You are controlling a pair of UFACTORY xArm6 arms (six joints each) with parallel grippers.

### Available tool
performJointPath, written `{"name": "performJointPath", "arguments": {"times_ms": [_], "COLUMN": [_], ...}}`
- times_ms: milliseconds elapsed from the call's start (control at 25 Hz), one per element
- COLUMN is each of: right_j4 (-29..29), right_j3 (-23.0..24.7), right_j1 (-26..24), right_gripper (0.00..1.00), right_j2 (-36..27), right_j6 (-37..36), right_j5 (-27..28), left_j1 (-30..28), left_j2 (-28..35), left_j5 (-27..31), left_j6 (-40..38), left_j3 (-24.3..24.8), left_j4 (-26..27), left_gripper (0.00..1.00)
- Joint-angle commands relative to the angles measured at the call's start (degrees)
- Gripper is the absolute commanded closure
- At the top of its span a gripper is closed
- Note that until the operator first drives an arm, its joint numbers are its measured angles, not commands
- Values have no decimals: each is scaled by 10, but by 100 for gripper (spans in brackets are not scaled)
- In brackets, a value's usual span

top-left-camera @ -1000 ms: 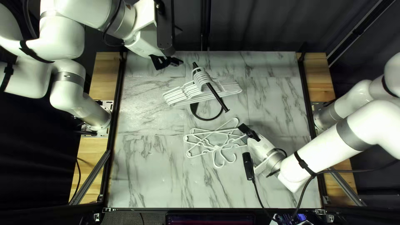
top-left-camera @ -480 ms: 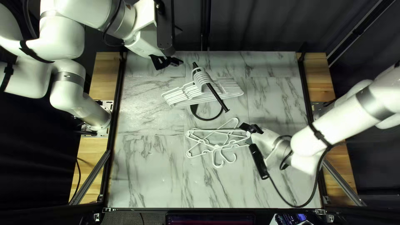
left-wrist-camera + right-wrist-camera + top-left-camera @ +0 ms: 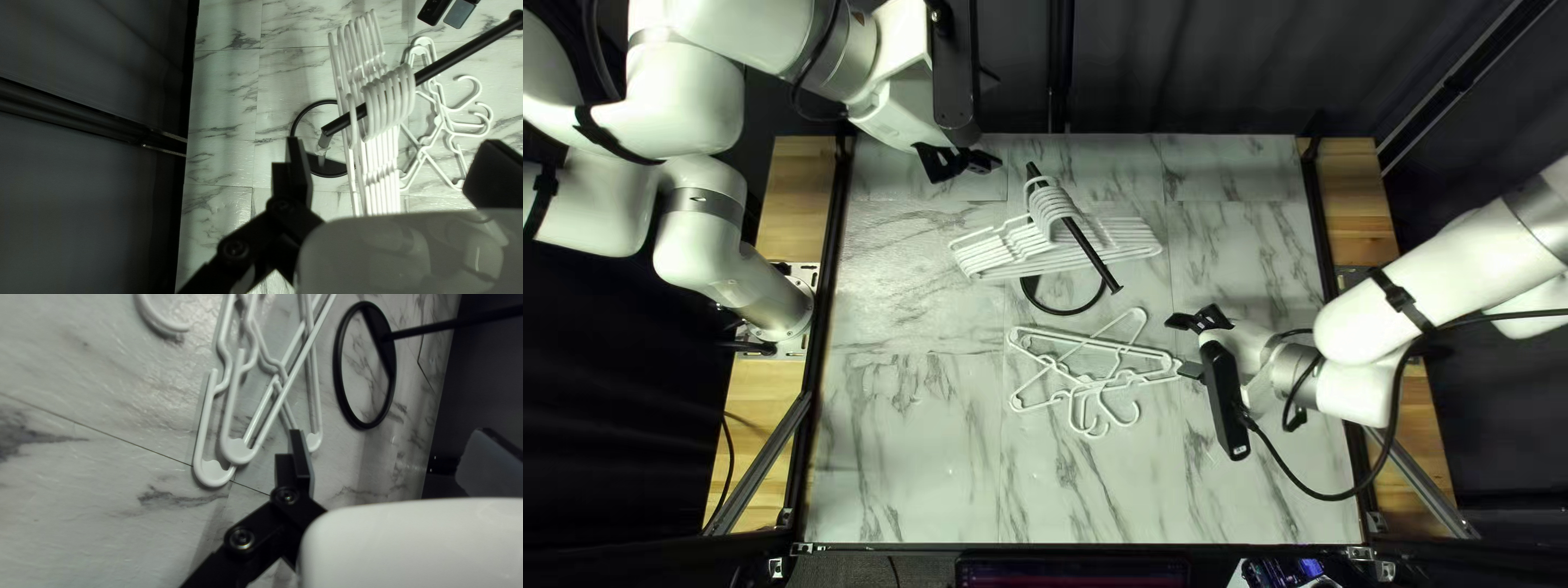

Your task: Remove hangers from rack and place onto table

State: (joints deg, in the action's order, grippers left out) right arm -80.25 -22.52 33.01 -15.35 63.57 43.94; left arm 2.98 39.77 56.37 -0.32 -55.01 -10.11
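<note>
R gripper (image 3: 1182, 346): fingers spread apart, nothing held btwn them; just right of the loose hangers (image 3: 1093, 384). In R wrist view, hangers' rounded ends lie ahead of & beside one finger (image 3: 299, 457); can't tell if they touch. Black camera (image 3: 1225, 401) on that wrist, near side, w/ cable (image 3: 1329, 497) looping toward R arm (image 3: 1448, 286).

Loose hangers: white, overlapping flat on table (image 3: 904, 436), approx. mid, hooks pointing to near side.

Beyond, on far side: rack (image 3: 1098, 262), black, slanting rod over a round base (image 3: 1061, 313). Row of white hangers (image 3: 1051, 209) hooked on rod, packed tight, bodies reaching out L & R of it.

L gripper (image 3: 967, 163): at far L of rack, near rod's far end, apart from the row. Its fingers (image 3: 295, 166) also stand wide, nothing btwn. L arm (image 3: 768, 38) raised across far L corner.

Wood strips (image 3: 801, 196) along L & R edges; dark curtain (image 3: 1198, 65) past far edge; screen (image 3: 1067, 572) at near edge.
</note>
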Motion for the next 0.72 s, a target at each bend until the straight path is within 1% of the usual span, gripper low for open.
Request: {"name": "performJointPath", "arguments": {"times_ms": [40,80,120,160,240,280,320,360,400,440,480,520,560,600,720], "right_j4": [0,0,14,34,137,172,239,277,351,399,430,480,506,544,549], "right_j3": [0,0,3,5,14,16,21,23,26,25,23,21,23,28,30], "right_j1": [0,0,0,-8,-27,-31,-45,-52,-60,-63,-65,-72,-78,-91,-92], "right_gripper": [0,0,0,0,0,0,0,0,0,0,0,0,0,0,0], "right_j2": [0,0,-12,-29,-104,-124,-160,-178,-216,-245,-265,-297,-315,-343,-348], "right_j6": [0,0,-21,-54,-193,-236,-320,-367,-453,-506,-540,-594,-621,-657,-660], "right_j5": [0,0,4,-5,-19,-21,-32,-36,-25,-7,6,24,30,35,36], "left_j1": [0,0,0,0,0,0,0,0,0,0,0,0,0,0,0], "left_j2": [0,0,0,0,0,0,0,0,0,0,0,0,0,0,0], "left_j5": [0,0,0,0,0,0,0,0,0,0,0,0,0,0,0], "left_j6": [0,0,0,0,0,0,0,0,0,0,0,0,0,0,0], "left_j3": [0,0,0,0,0,0,0,0,0,0,0,0,0,0,0], "left_j4": [0,0,0,0,0,0,0,0,0,0,0,0,0,0,0], "left_gripper": [0,0,0,0,0,0,0,0,0,0,0,0,0,0,0]}}
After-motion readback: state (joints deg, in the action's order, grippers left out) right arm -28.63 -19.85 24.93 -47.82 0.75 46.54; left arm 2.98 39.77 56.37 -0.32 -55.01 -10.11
